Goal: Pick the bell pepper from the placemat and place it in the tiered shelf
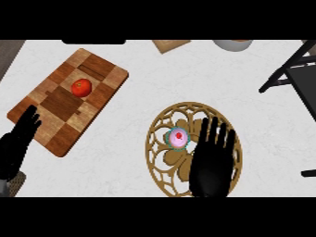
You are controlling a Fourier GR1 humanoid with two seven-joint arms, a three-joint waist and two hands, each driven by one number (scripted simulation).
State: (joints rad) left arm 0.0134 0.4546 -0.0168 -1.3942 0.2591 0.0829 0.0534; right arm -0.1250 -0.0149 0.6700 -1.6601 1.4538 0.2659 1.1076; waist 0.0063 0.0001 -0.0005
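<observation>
Wooden board [51, 111] bears a red pepper [82, 87]; both hands' fingers [213, 132] straight, holding nothing.

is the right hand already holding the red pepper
No, the right hand lies open with straight fingers over the round wooden placemat, while the red pepper sits apart on the checkered board.

Chequered wooden board [58, 104], pale marbled counter [180, 74], matt black shelf [311, 88]

Left robot hand [13, 141] is matte black with slim fingers; right robot hand [213, 159] is the same black, broad-palmed.
</observation>
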